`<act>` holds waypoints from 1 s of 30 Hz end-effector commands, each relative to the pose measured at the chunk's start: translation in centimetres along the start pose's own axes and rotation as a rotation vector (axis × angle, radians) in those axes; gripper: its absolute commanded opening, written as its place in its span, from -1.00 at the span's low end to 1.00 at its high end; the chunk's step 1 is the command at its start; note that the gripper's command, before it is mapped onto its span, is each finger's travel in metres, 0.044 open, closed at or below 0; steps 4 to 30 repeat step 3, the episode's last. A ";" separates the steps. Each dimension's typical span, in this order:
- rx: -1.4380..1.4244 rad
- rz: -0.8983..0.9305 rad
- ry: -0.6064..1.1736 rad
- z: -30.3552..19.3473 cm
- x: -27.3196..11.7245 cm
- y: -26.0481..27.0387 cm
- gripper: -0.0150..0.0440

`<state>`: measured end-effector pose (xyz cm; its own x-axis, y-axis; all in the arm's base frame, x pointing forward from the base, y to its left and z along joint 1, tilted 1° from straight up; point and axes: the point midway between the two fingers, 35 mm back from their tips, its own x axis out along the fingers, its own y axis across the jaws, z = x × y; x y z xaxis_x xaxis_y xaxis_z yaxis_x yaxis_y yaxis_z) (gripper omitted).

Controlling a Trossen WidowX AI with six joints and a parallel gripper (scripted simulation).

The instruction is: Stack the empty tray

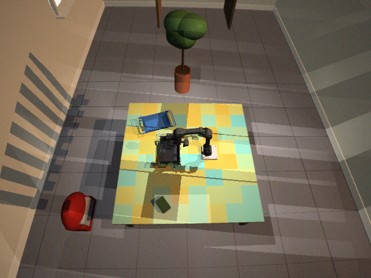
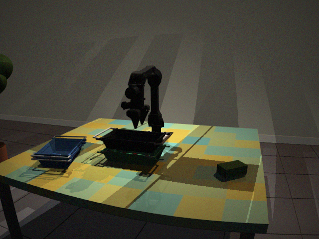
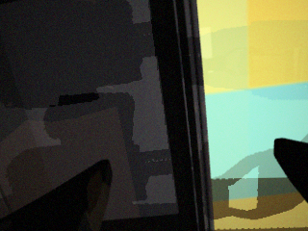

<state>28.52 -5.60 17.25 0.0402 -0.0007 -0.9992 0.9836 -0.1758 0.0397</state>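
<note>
The black empty tray (image 1: 169, 157) (image 2: 126, 144) sits on top of the green loaded tray (image 2: 122, 157) and looks about level, its floor held above the green one's. The black tray's own wire bars stick out at its ends. The load is hidden. The green tray's bars are mostly hidden under the black tray. My gripper (image 2: 138, 126) (image 3: 191, 157) is open and empty, with its fingertips above the black tray's long side nearer the arm base; in the wrist view that rim lies between the fingers.
A blue tray (image 1: 154, 121) (image 2: 59, 164) with wire bars stands beside the stack, toward the plant. A dark green block (image 1: 162, 204) (image 2: 232, 170) lies on the table on the stack's other side. The arm's white base plate (image 1: 213, 156) is beyond the stack's long side.
</note>
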 end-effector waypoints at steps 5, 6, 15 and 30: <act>-0.005 0.000 -0.001 0.0 -3.0 -0.4 1.00; -0.005 0.000 -0.001 0.0 -3.0 -0.4 1.00; -0.005 0.000 -0.001 0.0 -3.0 -0.4 1.00; -0.005 0.000 -0.001 0.0 -3.0 -0.4 1.00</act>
